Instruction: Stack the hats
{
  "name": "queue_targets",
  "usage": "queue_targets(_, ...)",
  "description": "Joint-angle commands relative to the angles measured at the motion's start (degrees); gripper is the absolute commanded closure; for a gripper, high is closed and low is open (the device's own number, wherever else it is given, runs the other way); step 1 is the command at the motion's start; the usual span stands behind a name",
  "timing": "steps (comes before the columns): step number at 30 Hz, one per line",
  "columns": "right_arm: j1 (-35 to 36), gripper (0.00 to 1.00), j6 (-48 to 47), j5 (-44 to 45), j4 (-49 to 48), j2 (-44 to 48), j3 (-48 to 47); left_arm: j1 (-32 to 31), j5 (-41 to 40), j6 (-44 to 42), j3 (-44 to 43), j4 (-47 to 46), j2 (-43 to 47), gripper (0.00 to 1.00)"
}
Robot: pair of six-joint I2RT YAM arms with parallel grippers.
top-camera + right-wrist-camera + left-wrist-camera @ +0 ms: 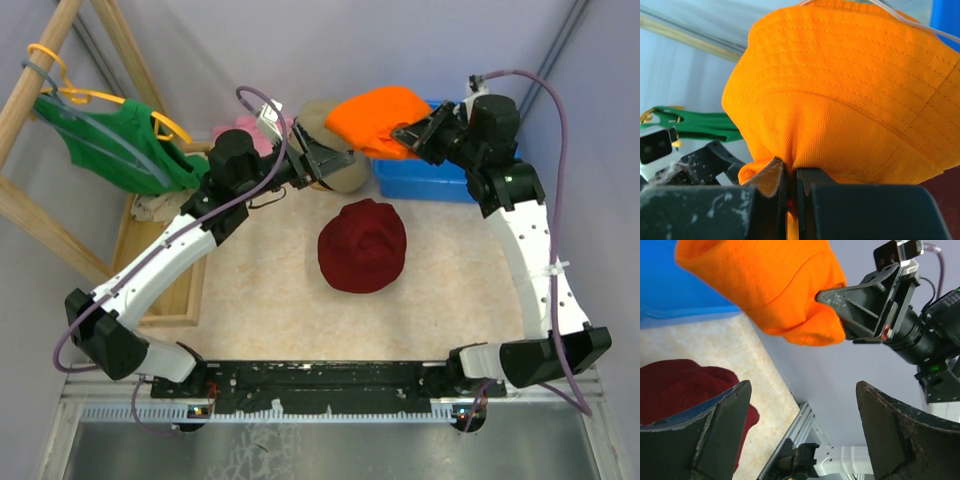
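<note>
My right gripper (408, 135) is shut on the edge of the bright orange bucket hat (375, 115) and holds it in the air at the back, beside the tan cap (318, 115). The pinch shows in the right wrist view (791, 172), with the orange hat (840, 90) bulging above the jaws. My left gripper (325, 162) is open and empty over the tan cap. In its wrist view (802, 395) the orange hat (765, 285) hangs ahead of it. The dark red hat (362, 243) lies on the table's middle. The black baseball cap is out of view.
A blue bin (440, 175) stands at the back right, under the right arm. A pink folded cloth (245, 128) lies at the back behind the left wrist. A green garment (115, 145) on a yellow hanger hangs at the left over a wooden tray (170, 290).
</note>
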State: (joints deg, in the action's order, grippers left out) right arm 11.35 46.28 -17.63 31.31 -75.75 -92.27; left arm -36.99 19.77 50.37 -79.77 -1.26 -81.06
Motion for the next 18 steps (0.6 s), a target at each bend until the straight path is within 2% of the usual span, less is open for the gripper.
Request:
queue_targets(1, 4.34, 1.00, 1.90, 1.86, -6.14, 2.41, -0.24, -0.27, 1.40, 6.04, 0.00, -7.82, -0.09, 0.09)
queue_targets(15, 14.26, 1.00, 3.29, 2.95, -8.50, 0.21, 0.62, -0.71, 2.20, 8.13, 0.08, -10.78, -2.75, 0.07)
queue_targets(18, 15.70, 1.00, 2.52, 3.18, -7.78, -0.58, -0.48, -0.89, 2.81, 8.09, -0.34, -10.91, -3.58, 0.10)
